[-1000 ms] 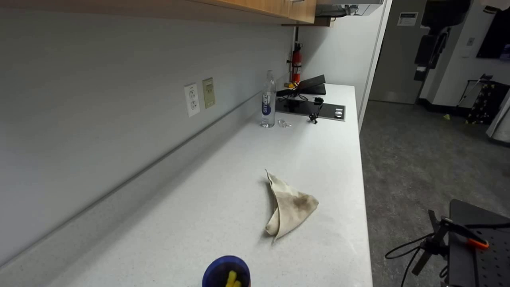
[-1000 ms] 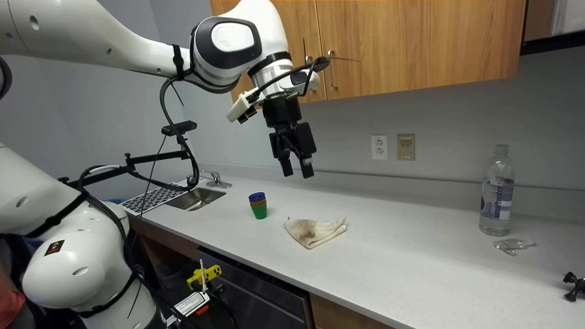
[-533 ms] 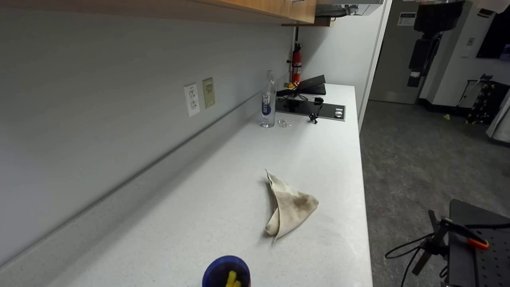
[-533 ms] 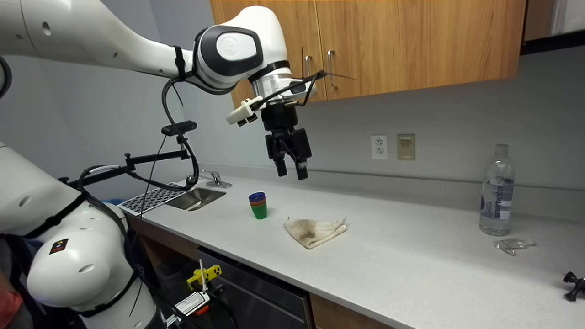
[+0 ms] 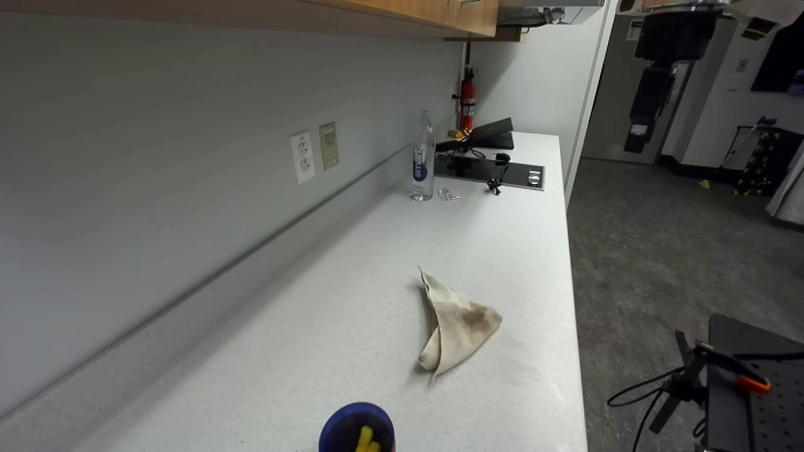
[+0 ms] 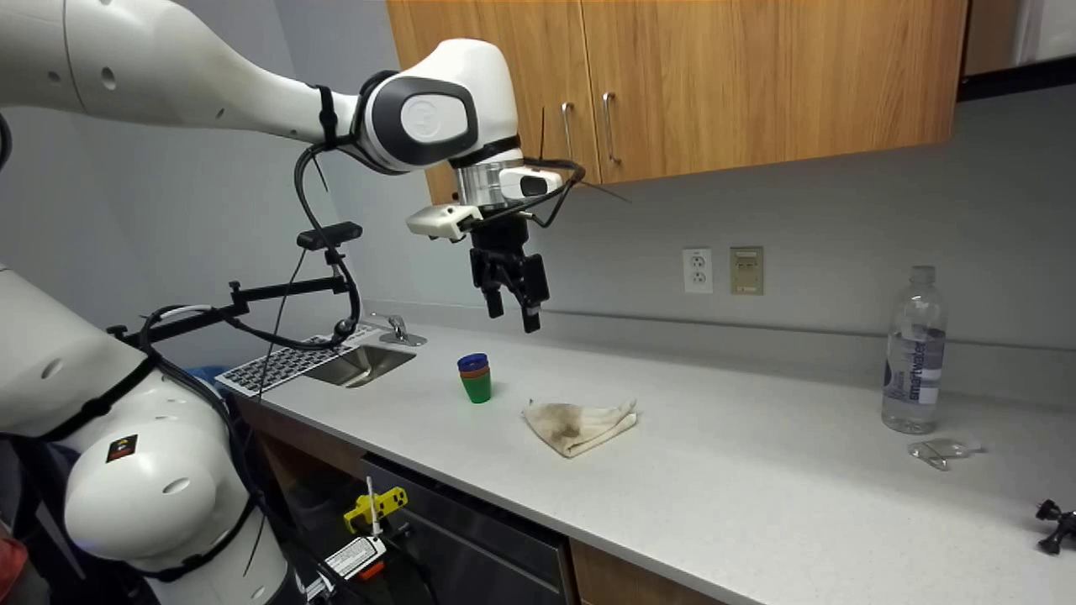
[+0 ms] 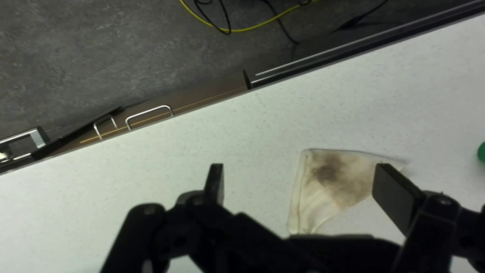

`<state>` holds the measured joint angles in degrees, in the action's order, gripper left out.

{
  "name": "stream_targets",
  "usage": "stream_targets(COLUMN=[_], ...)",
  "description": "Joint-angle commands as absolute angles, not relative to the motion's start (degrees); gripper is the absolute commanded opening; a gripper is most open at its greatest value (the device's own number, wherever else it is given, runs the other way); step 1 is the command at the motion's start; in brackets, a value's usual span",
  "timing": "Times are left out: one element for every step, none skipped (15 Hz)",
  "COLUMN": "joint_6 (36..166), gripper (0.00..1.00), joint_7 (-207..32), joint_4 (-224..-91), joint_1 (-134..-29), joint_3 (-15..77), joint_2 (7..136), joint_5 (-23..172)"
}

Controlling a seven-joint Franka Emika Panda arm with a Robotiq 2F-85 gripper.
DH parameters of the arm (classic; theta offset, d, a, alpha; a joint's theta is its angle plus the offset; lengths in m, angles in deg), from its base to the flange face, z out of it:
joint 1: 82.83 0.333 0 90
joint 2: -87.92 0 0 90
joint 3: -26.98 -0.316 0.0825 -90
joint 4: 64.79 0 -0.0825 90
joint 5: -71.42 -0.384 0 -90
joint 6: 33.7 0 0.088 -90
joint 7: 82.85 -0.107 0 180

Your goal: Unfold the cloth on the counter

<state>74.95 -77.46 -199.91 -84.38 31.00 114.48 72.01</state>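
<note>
While the stained cream cloth (image 6: 575, 427) is lying folded on the white countertop (image 6: 740, 487), lower centre in an exterior view, I am hovering the Robotiq gripper (image 6: 514, 317) higher in frame, jaws standing wide apart.

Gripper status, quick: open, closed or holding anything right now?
Gripper: open and holding nothing; the cloth lies on the counter, out of its grasp.

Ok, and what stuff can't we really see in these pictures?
Inside the cloth: hidden by its own folds in every view.
Bit of cloth: hidden behind the gripper in the wrist view.
Yellow thing in the blue cup: cut off by the bottom edge of an exterior view.
Green cup: mostly cut off by the wrist view's right edge.
Small print on the bottle: too tiny to read in both exterior views.
</note>
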Motion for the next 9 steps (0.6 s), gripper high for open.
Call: stream_targets(joint_6=[79.8, 81.1, 81.8, 79.9, 80.6, 81.0, 81.0, 81.0, 81.0], gripper=[1.00, 1.00, 1.00, 1.00, 1.00, 1.00, 1.00, 1.00, 1.00], joint_7=[-76.8, -78.3, -78.3, -77.8, -77.9, -78.0, -78.0, -78.0, -78.0], joint_4=[-201.0, -201.1, -201.2, -201.0, -201.1, -201.2, -201.2, -201.2, -201.2], joint_1=[-82.7, -82.9, -82.9, -83.5, -83.4, -83.4, -83.4, -83.4, -83.4], joint_3=[31.1, 30.2, 29.8, 30.1, 29.8, 29.7, 29.6, 29.6, 29.6], joint_2=[113.2, 112.6, 112.4, 113.0, 112.6, 112.3, 112.1, 112.1, 112.1], joint_5=[67.0, 67.5, 67.7, 68.8, 68.8, 68.8, 68.8, 68.8, 68.8])
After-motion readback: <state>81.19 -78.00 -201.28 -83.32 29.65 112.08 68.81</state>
